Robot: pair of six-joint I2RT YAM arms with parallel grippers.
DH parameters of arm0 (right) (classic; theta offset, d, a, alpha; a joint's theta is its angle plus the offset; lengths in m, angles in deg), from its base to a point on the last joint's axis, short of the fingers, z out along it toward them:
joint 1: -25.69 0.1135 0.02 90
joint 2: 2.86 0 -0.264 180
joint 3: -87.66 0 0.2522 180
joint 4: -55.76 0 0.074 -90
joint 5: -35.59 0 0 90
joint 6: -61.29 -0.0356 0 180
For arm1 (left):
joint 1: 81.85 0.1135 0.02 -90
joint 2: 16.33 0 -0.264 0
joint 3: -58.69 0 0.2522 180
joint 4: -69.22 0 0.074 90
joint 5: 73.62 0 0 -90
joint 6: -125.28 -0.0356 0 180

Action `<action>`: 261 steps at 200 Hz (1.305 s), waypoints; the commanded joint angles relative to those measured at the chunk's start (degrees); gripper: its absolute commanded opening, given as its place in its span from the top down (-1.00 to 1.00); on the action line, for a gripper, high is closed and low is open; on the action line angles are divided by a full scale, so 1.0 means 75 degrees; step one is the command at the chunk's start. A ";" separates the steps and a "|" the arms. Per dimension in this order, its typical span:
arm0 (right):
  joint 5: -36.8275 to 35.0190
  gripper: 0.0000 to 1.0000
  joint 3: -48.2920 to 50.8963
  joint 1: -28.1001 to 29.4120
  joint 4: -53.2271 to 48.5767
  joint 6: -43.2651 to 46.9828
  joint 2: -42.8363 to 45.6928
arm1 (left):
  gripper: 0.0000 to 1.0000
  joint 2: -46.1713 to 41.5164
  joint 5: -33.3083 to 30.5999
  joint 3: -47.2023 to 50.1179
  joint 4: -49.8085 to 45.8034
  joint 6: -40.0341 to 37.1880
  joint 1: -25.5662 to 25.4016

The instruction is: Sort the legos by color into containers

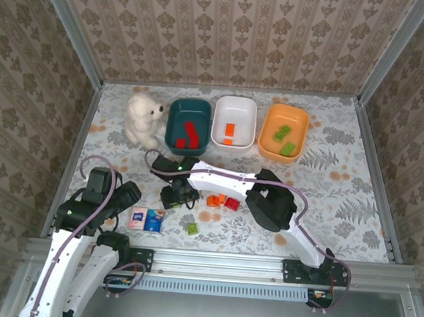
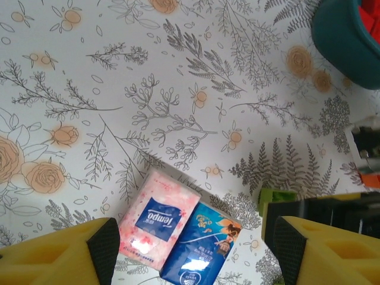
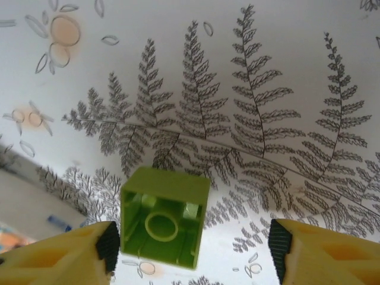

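Three rounded plastic bowls line the far side of the flower-printed tabletop (image 1: 340,205). The dark teal bowl (image 1: 190,104) holds red oblong bricks (image 1: 190,133), the white bowl (image 1: 249,117) holds orange bricks (image 1: 229,130), and the orange bowl (image 1: 270,123) holds lime-green bricks (image 1: 284,140). A white plush bear (image 1: 143,118) sits just left of the teal one.

My right arm stretches across to mid-table, where my right claw (image 3: 193,243) stands open, its yellow fingers with black pads (image 3: 108,246) set wide apart. One lime-green square plastic brick (image 3: 165,217) lies on its side between them, hollow underside turned to the wrist camera. It sits just beside the pad at the left of that view and well clear of the other pad. Whether it touches the near pad I cannot tell, but I have no grip on it.

Seen from above, loose small orange bricks (image 1: 214,200) and a red brick (image 1: 232,203) lie on the cloth just right of that claw.

My left claw (image 2: 193,249) hangs open and empty over two small flat tissue packets, one pink and one blue, near the table's front left.
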 commanded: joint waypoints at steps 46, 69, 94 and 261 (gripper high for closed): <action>-0.0194 -0.02 -0.0370 -0.0049 -0.0394 -0.0445 -0.0470 | -0.43 -0.0011 0.0396 -0.0043 -0.0136 -0.0080 -0.0027; -0.0240 0.21 -0.0314 -0.0100 -0.0426 -0.0414 -0.0392 | -0.41 0.0053 0.0571 0.0012 0.0021 -0.0159 -0.0032; -0.0423 0.36 -0.0076 -0.0206 -0.0327 -0.0365 0.0130 | -0.42 0.0205 0.0956 0.0142 0.0418 -0.0329 -0.0068; -0.0457 0.47 0.0172 -0.7255 -0.0481 0.0458 0.1451 | -0.50 0.7334 0.0857 -0.2260 0.4481 -0.0881 -0.3858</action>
